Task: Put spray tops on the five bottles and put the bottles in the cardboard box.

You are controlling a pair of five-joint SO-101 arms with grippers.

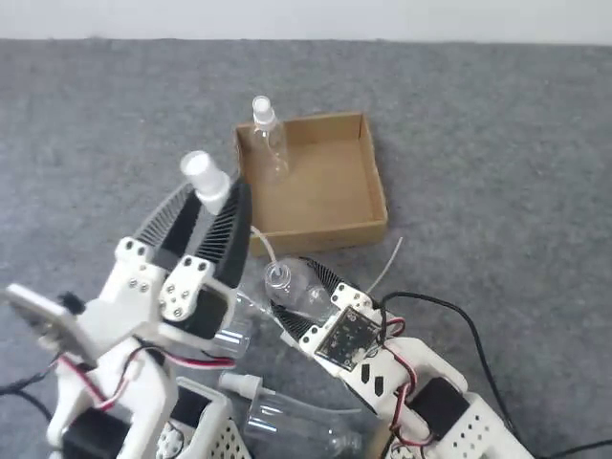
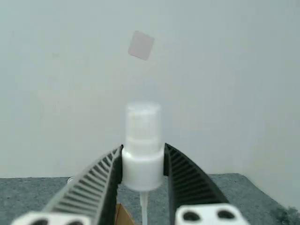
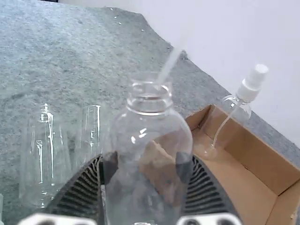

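Observation:
My left gripper (image 1: 214, 204) is shut on a white spray top (image 2: 142, 150), held up in the air with its thin dip tube (image 1: 268, 247) curving down toward the neck of a clear bottle (image 1: 290, 284). That open-necked bottle (image 3: 149, 154) stands upright, and my right gripper (image 1: 304, 299) is shut on its body. The tube's end (image 3: 169, 63) is inside the neck. The cardboard box (image 1: 369, 177) lies behind, with one capped bottle (image 1: 269, 140) standing in its far left corner, also seen as capped bottle (image 3: 234, 110) in the right wrist view.
An open bottle (image 1: 287, 413) lies on its side near the arm bases, with a loose spray top beside it. Two open clear bottles (image 3: 43, 150) stand beside the held one on the grey carpet (image 1: 497, 143). A loose thin tube (image 1: 386, 264) lies in front of the box.

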